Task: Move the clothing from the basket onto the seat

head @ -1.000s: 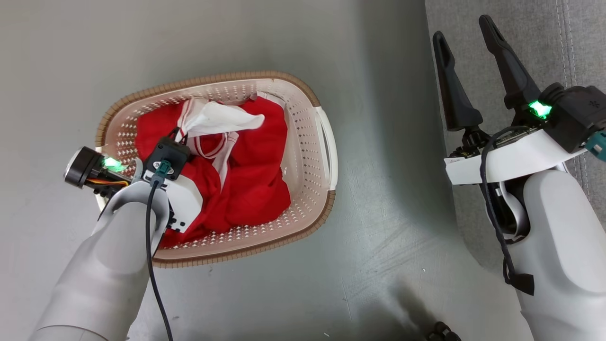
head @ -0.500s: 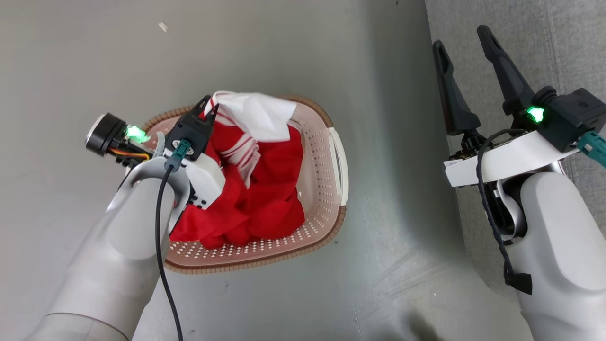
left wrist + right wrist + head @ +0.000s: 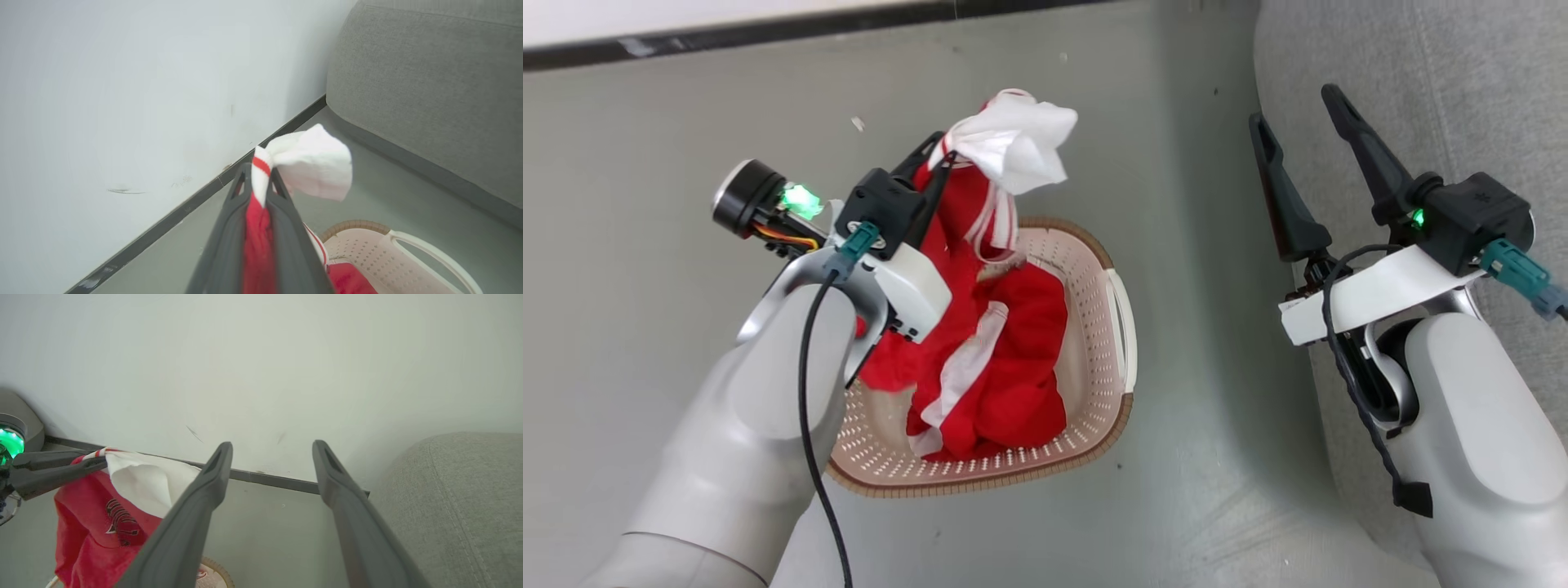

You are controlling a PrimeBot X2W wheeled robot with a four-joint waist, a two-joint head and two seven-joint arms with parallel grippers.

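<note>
My left gripper [image 3: 935, 159] [image 3: 261, 171] is shut on the clothing [image 3: 1013, 143], pinching a red-and-white striped edge with a white panel bunched above the fingertips. The red fabric hangs from the grip down into the basket [image 3: 1094, 433], where more red clothing [image 3: 1021, 384] lies. In the left wrist view the clothing [image 3: 314, 163] sits between the dark fingers, above the basket [image 3: 367, 245]. My right gripper [image 3: 1294, 106] [image 3: 272, 445] stands open and holds nothing, over the edge of the grey seat [image 3: 1462, 98] [image 3: 461, 490]. In the right wrist view the lifted clothing [image 3: 102, 514] hangs at left.
The basket stands on a grey floor [image 3: 645, 327] between a white wall [image 3: 122, 102] with a dark baseboard [image 3: 768, 33] and the seat [image 3: 429, 81]. A strip of bare floor separates the basket from the seat's front.
My left gripper has risen, pulling the clothing up out of the basket. The head view has shifted, so wall and baseboard now show. My right gripper stays open.
</note>
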